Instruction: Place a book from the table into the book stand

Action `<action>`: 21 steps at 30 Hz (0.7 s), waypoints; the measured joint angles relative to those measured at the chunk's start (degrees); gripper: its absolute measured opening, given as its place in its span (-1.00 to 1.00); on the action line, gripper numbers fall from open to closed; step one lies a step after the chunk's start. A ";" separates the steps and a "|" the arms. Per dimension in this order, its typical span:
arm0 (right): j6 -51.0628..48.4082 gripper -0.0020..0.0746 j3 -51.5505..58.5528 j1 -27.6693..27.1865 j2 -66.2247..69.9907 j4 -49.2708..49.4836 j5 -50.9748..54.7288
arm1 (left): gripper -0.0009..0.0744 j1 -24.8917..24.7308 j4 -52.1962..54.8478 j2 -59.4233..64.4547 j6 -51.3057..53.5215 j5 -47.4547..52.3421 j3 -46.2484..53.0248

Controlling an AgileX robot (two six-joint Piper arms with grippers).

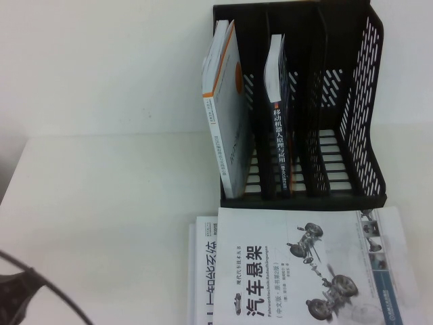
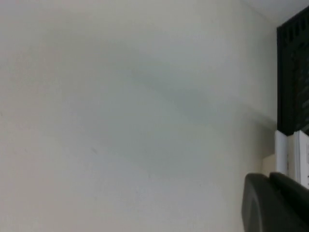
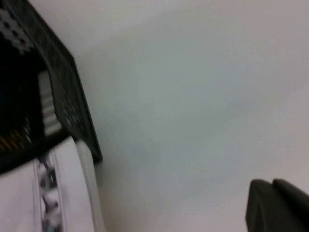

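Two books stood already in the book stand [image 1: 352, 135]: a white book with an orange edge [image 1: 226, 115] leaned in the leftmost slot, and a dark-spined book [image 1: 279, 115] stood in the next slot, while the slots further right held nothing. The stand was at the far side of the white table [image 1: 101, 176]. The book [image 1: 291, 267] with the car-suspension drawings and the bold black title lay flat, front cover up, just in front of the stand, its far edge almost touching the base. It rested on top of another white book [image 1: 201, 271], which showed out at its left side.

The left gripper [image 2: 275, 203] was visible only as a dark corner in the left wrist view, above bare table, with the side wall of the stand and white book edges near it; I cannot tell how its fingers stood. In the high view only a dark part of the left arm [image 1: 17, 288] appeared at the near left corner, well apart from the book. The right gripper [image 3: 277, 205] was likewise only a dark corner in the right wrist view, above bare table beside the stand and the book; its state I cannot tell either.
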 joint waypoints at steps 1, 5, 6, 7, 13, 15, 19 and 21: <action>-4.69 -0.96 -1.03 0.00 2.91 2.59 1.53 | -0.98 0.00 -2.81 2.05 1.35 -0.80 -0.12; -25.86 -0.96 -5.93 0.00 15.64 17.25 5.96 | -0.98 0.00 -12.90 9.68 14.55 -3.28 -0.56; -31.24 -0.96 -7.28 0.00 19.06 21.80 6.57 | -0.98 0.00 -16.06 11.64 18.66 -3.44 -0.84; -35.56 -0.96 -8.43 0.00 22.45 25.47 7.26 | -0.98 0.00 -19.50 13.46 22.60 -3.44 -1.17; -53.64 -0.96 -15.23 0.00 40.38 40.58 11.22 | -0.98 0.00 -41.48 21.94 46.45 1.35 -3.51; -54.96 -0.96 -16.22 0.11 44.75 42.18 11.34 | -0.98 0.00 -48.97 23.58 54.31 3.45 -4.01; -59.08 -0.96 -16.98 0.11 49.04 46.67 11.44 | -0.98 0.00 -64.27 24.67 69.67 8.02 -4.13; -60.38 -0.96 -16.98 0.11 50.35 48.19 11.32 | -0.98 0.00 -70.23 24.67 74.76 9.86 -4.25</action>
